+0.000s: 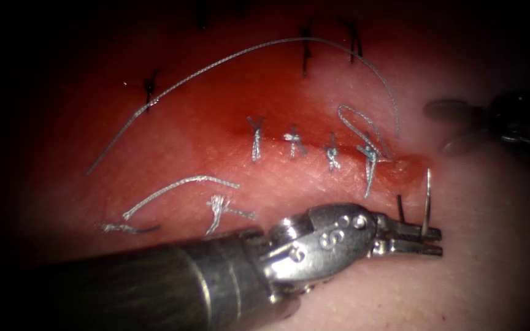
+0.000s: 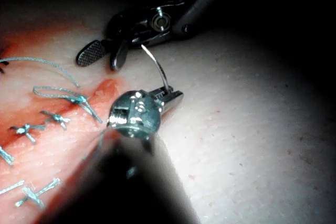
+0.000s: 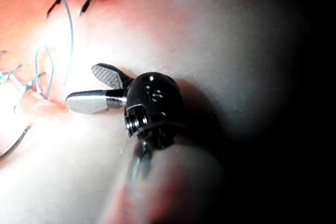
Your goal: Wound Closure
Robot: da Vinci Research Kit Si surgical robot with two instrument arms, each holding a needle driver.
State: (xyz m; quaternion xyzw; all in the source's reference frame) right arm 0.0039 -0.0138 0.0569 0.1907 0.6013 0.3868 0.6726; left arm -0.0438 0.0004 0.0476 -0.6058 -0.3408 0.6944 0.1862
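Left end effector (image 1: 427,240): jaws closed on the needle (image 1: 426,202) at one end of its curve, below the right end of the cut; the same grip is seen in the left wrist view (image 2: 170,94), where the needle (image 2: 157,66) is seen arching up from the jaws, clear of the tissue (image 1: 498,270), its free end close to the other tool. Right end effector (image 1: 452,125): jaws spread wide, nothing held, positioned to the right of the cut's end; the open jaws are recorded also in the right wrist view (image 3: 86,87) and the left wrist view (image 2: 100,56). Cut (image 1: 332,160): a horizontal line in reddened tissue, crossed by four tied stitches (image 1: 294,142), the rightmost carrying a small loop. Thread (image 1: 246,55): a long strand is laid in an arc over the tissue above the cut, running down toward the rightmost stitch. Cut ends of thread (image 1: 179,187): several loose pieces are laid on the tissue below and left of the cut. Red staining (image 1: 409,167): spread over the skin around the cut.
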